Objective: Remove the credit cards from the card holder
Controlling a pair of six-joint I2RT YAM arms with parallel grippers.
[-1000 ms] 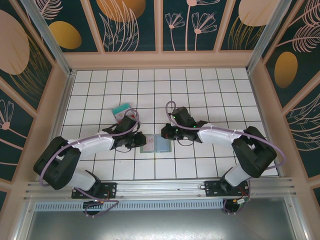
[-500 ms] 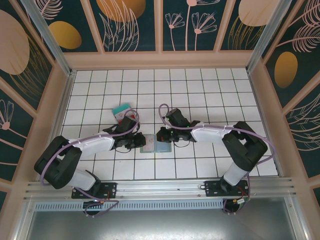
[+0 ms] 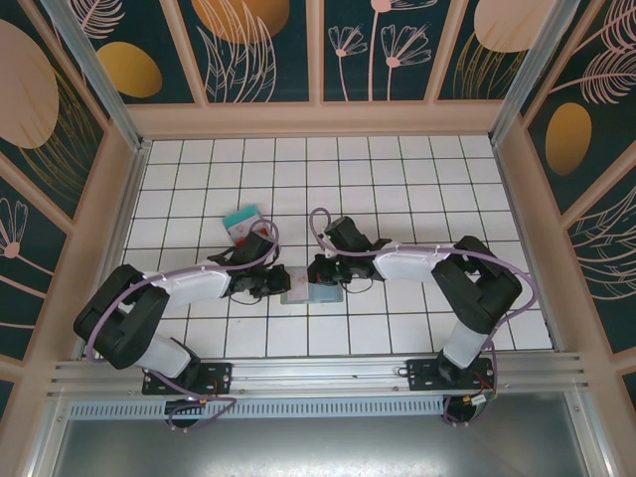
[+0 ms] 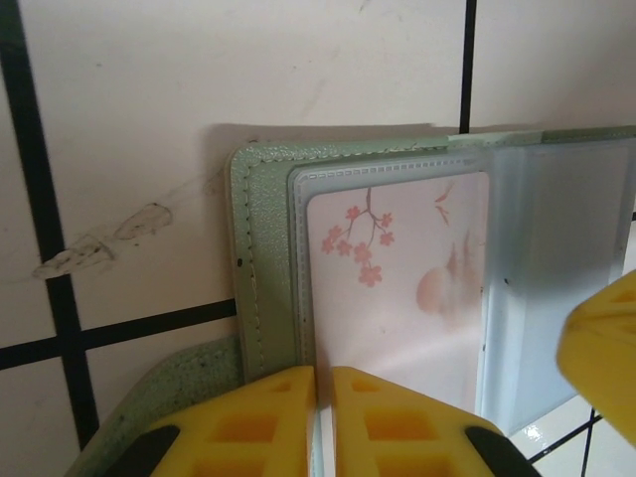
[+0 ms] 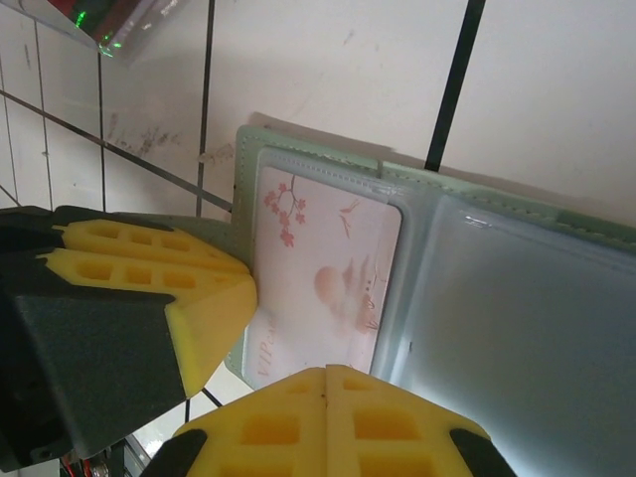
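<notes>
The card holder (image 3: 316, 294) lies open and flat on the tiles, with a green border (image 4: 260, 258) and a blue-grey inner half (image 5: 517, 328). A pale credit card (image 4: 397, 288) printed with blossoms sits in its left clear pocket (image 5: 323, 268). My left gripper (image 4: 322, 370) (image 3: 281, 283) is open to a narrow slit. Its tips rest at the card's left edge and a pale strip of the holder shows between them. My right gripper (image 5: 326, 370) (image 3: 320, 273) is shut, with its tips at the card's near edge. A teal card (image 3: 239, 215) and a red card (image 3: 245, 230) lie on the tiles beyond the left arm.
Each gripper crowds the other over the holder: a left finger (image 5: 199, 298) shows in the right wrist view and a right finger (image 4: 606, 348) in the left wrist view. Wooden walls (image 3: 318, 119) ring the white tiled floor.
The right arm has slid left, bringing its gripper further over the holder and folding its elbow in. The left gripper has barely moved. The holder and loose cards lie as before.
</notes>
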